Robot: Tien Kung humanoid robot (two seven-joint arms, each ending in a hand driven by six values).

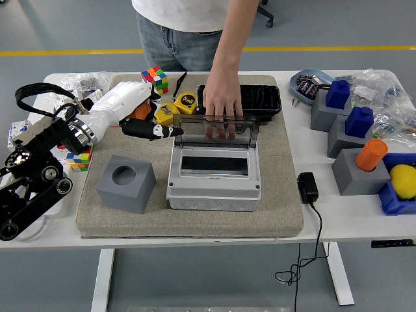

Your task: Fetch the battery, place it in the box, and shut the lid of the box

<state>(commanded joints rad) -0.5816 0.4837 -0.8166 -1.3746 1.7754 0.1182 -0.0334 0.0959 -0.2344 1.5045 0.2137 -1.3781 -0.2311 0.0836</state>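
The grey box (214, 192) sits mid-mat, its clear lid (250, 133) tilted up at the back. A person's hand (223, 104) rests flat on the lid's top edge. My left hand (170, 132), white with black fingers, lies just left of the lid's left corner, its fingers stretched out towards it and holding something orange. An orange patch (139, 112) shows under its palm. Several small batteries lie in the blue dish (300, 96) at the back right. The box's dark opening (214, 166) shows nothing I can make out.
On the mat stand a grey cube with a hole (125, 184), two yellow tape measures (186, 101) and a black tray (263, 97). A colour cube (155, 78) is behind my hand. A black adapter (307, 187) and grey blocks (354, 172) are on the right.
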